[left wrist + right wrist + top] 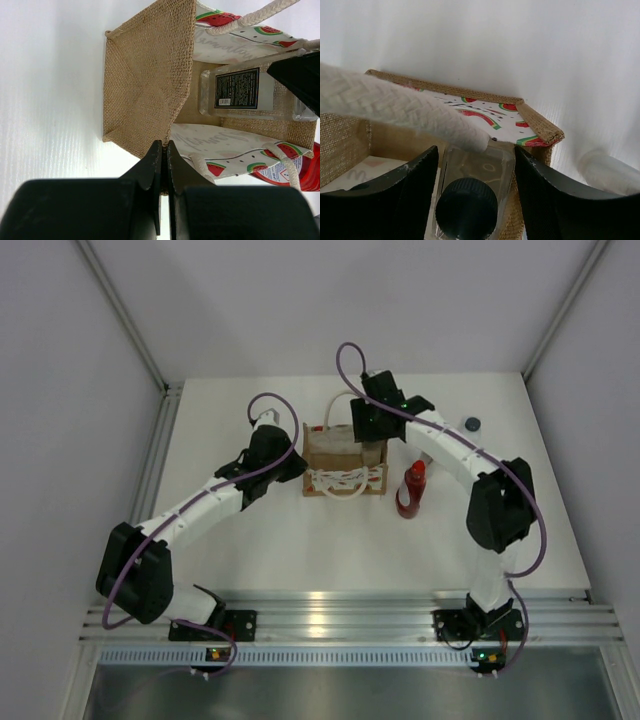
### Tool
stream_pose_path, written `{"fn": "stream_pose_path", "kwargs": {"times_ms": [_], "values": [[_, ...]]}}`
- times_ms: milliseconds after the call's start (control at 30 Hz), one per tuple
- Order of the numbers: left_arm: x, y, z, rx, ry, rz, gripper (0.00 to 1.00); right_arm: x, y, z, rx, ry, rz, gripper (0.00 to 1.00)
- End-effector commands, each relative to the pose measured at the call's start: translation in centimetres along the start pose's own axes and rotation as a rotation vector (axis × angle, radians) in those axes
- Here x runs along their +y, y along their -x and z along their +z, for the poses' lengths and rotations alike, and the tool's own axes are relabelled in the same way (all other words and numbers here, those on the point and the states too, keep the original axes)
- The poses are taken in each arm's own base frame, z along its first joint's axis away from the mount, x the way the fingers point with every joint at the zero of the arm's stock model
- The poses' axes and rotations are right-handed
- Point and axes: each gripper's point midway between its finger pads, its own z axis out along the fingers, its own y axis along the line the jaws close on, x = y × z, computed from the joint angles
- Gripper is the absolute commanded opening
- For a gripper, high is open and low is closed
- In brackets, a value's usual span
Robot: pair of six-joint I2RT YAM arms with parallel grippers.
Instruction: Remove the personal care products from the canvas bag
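- The canvas bag (345, 460) stands mid-table between the two arms, its mouth open upward, with a cream rope handle (343, 483) lying over its near side.
- The left gripper (164, 165) has its fingers pressed together on the edge of the bag's burlap side panel — the cloth is pinched at the fingertips.
- The right gripper (472, 180) reaches into the bag from above, its jaws apart on either side of the pale translucent bottle (472, 195); whether the pads touch the bottle I cannot tell.
- That bottle — dark grey cap up — is still inside the bag.
- The red bottle (411, 489) lies on the table just right of the bag.
- A small dark-capped object (472, 423) sits near the table's far right edge.
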Motion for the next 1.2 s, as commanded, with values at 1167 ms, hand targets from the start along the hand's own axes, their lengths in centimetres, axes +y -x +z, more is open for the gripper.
{"fn": "stream_pose_path", "kwargs": {"times_ms": [1167], "values": [[-2.2, 2.9, -1.3, -0.087, -0.064, -0.010, 0.00, -0.6, -4.8, 3.3, 0.056, -0.215, -0.060, 0.33]]}}
